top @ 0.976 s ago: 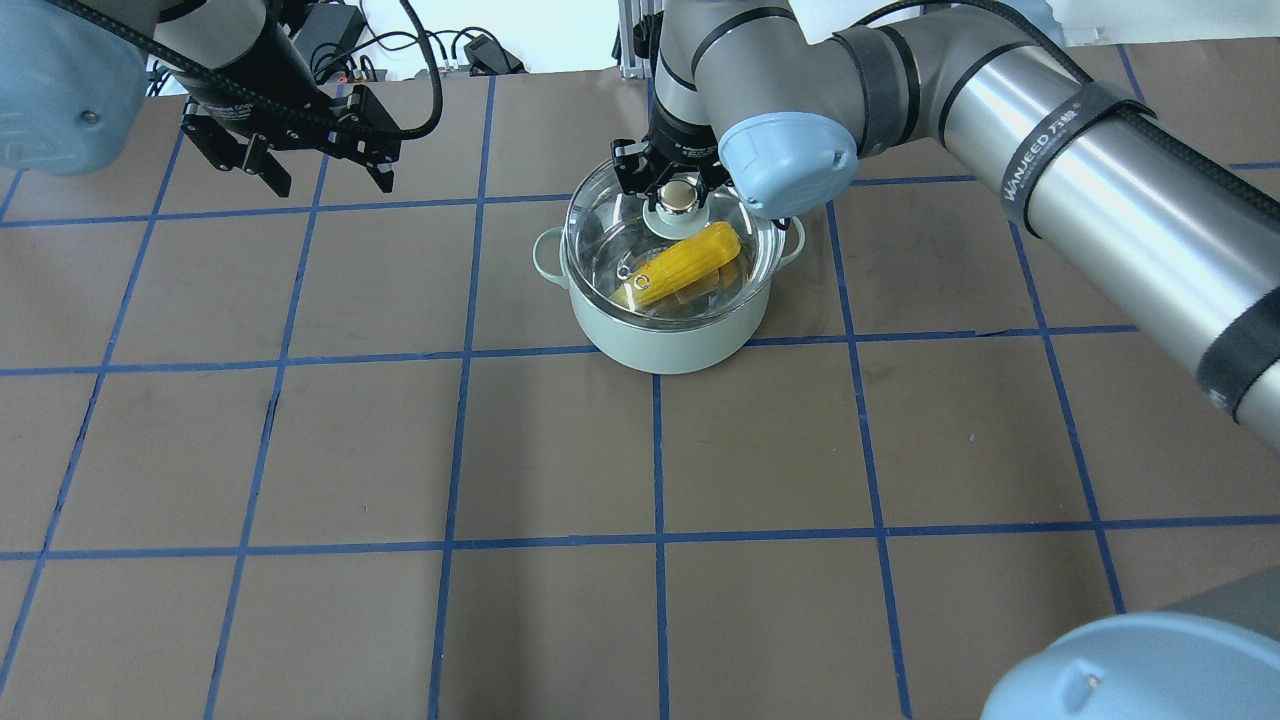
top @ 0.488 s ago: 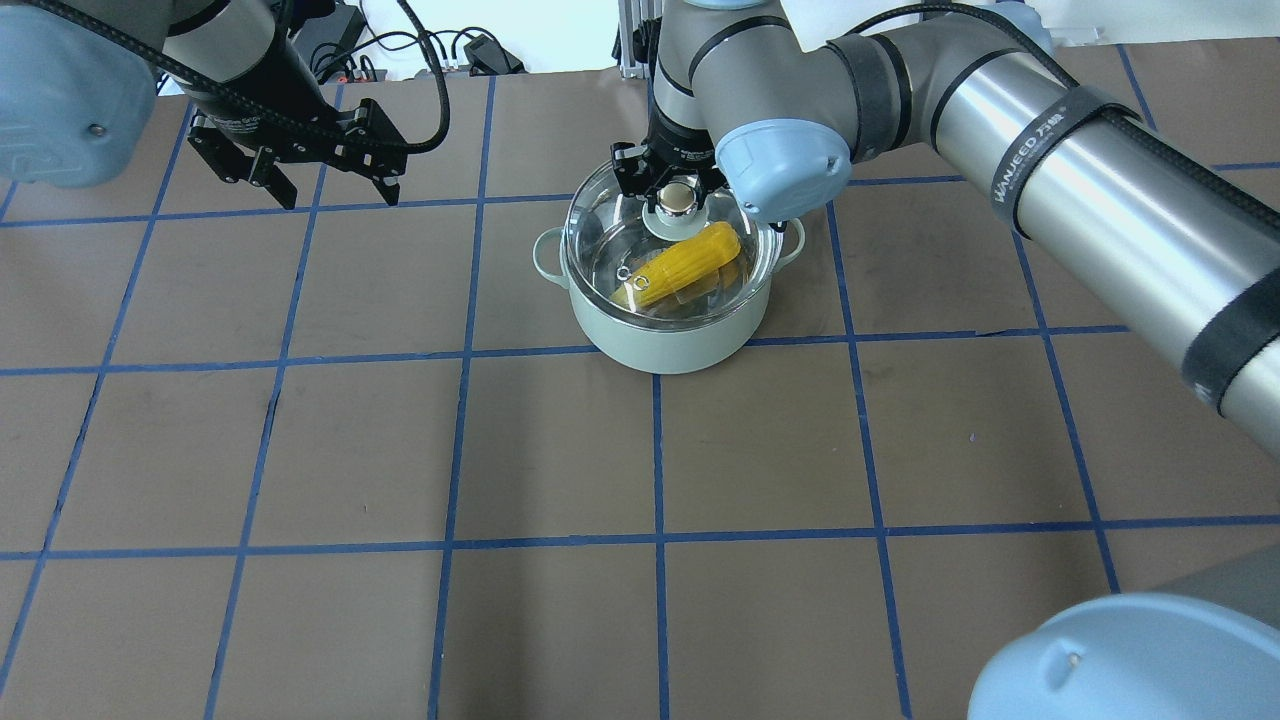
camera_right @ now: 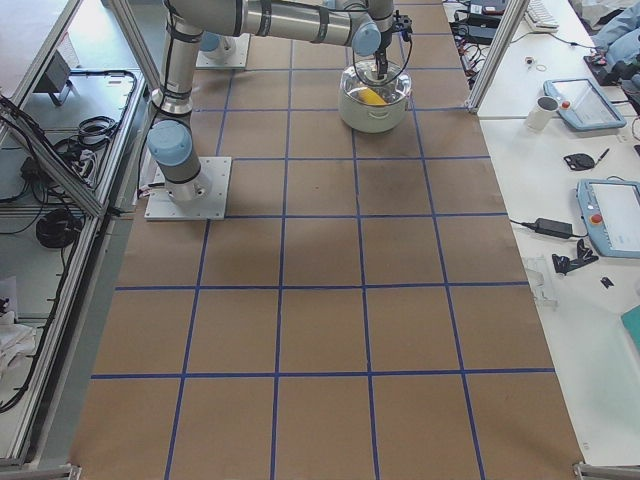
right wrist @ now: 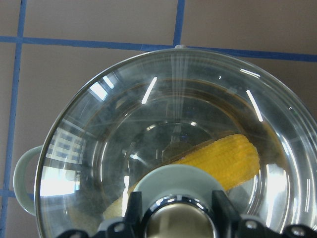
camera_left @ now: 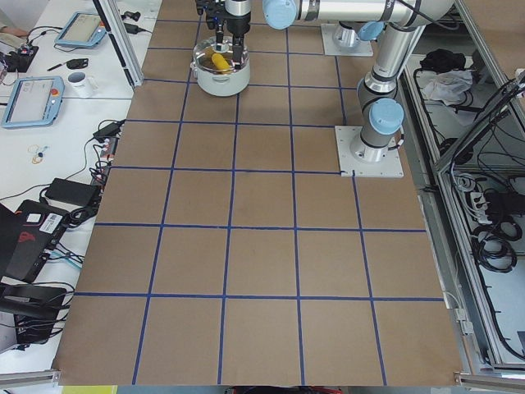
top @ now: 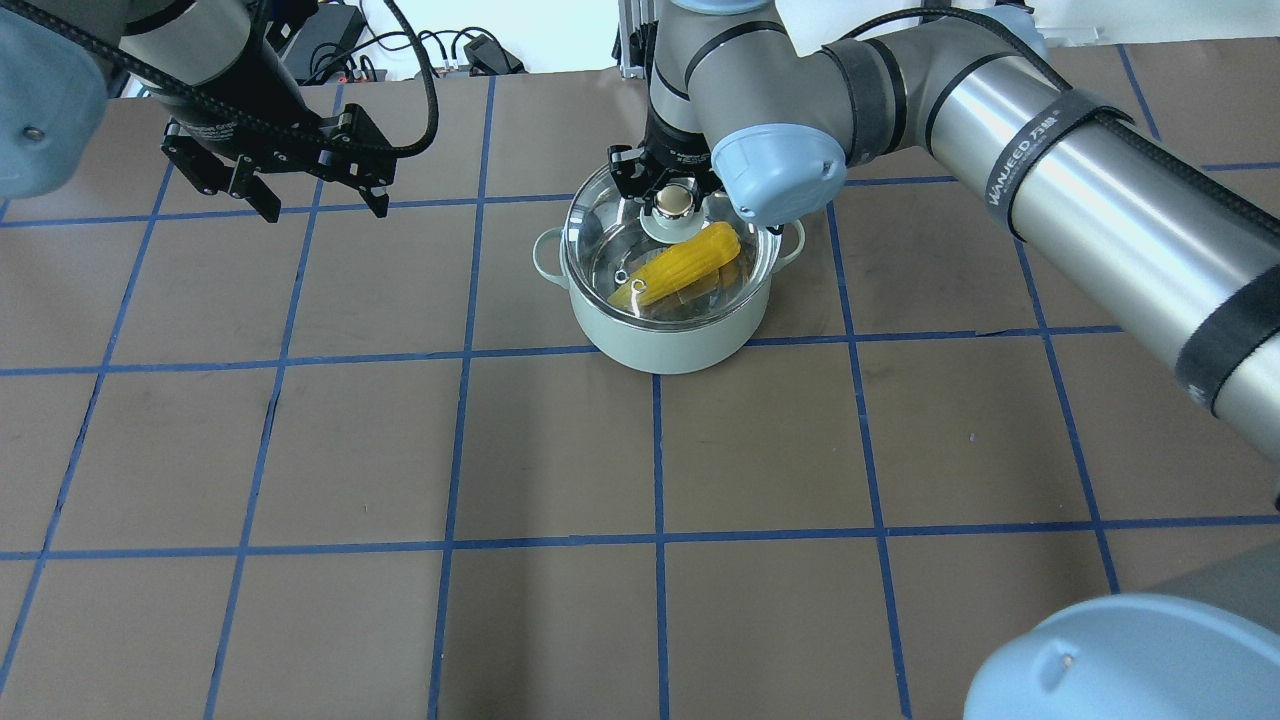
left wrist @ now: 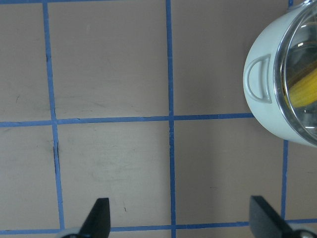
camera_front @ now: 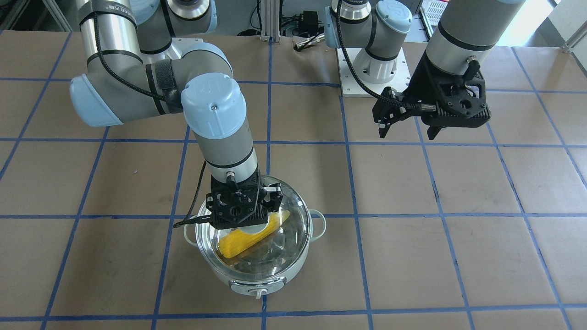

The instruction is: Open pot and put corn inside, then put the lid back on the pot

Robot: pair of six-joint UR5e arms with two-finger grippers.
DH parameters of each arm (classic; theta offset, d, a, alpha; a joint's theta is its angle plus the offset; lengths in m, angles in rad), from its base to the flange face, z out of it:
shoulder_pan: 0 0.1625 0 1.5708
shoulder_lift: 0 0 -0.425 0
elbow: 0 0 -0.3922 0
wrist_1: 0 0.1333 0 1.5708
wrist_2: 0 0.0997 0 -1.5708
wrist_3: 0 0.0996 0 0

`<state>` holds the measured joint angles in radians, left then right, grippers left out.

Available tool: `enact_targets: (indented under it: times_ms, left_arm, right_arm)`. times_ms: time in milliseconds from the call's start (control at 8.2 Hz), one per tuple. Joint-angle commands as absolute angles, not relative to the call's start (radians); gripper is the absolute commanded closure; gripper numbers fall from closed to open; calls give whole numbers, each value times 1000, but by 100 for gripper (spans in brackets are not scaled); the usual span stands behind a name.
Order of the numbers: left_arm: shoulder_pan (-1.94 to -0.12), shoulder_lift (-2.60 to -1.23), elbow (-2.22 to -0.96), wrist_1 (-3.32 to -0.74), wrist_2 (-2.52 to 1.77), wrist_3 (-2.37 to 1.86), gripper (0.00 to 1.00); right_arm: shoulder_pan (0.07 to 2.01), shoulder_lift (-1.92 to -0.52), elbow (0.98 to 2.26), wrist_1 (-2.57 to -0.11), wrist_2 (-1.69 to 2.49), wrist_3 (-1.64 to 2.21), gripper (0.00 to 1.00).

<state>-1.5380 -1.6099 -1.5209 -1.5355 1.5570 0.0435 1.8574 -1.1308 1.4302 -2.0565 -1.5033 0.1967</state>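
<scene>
Overhead view, pot (top: 670,345): standing on the table (top: 800,450) toward 12 o'clock of the table centre, loop handles at 9 and 3 o'clock; in the front-facing view its control knob (camera_front: 257,289) sits at 6 o'clock. Lid (top: 608,238): seated on the pot rim, level, covering the whole opening. Corn (top: 685,262): inside the pot, visible through the glass, lying flat with its thick end toward 2 o'clock and its tip toward 8 o'clock. Right gripper (top: 672,195): directly over the lid's centre, pointing down; the wrist view shows its fingers (right wrist: 133,208) drawn in tight against both sides of the lid knob's cap (right wrist: 179,223), clamped on it. Left gripper (top: 325,205): above bare table at roughly 10 o'clock from the pot and well apart from it, holding nothing, fingers (left wrist: 101,218) spread wide. From the left wrist view the pot's near handle (left wrist: 258,79) shows at 2 o'clock of the frame
</scene>
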Motion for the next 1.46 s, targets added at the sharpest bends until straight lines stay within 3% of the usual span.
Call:
enact_targets:
  times_ms: [0,976,1098,1220,1341]
  left_arm:
    - [-1537,-1609,-1526,-1542,1557,43,0]
    - [-1537,-1611,-1561,-1537,1555,-61,0]
    - [-1537,-1611,-1563,-1537,1555,-61,0]
    - [-1537,-1609,-1565,-1537,1552,-61,0]
    - [-1537,-1609,-1565,-1537,1549,-60,0]
  right_arm:
    - [1868,-1131,1431,-2057,-1503,212,88]
    - [1867,-1131,1447,-2057,-1525,209,88]
    - [1867,-1131,1447,-2057,-1525,210,83]
    - [1867,-1131,1448,-2059,-1526,209,66]
    - [1867,-1132,1448,-2059,-1525,212,30]
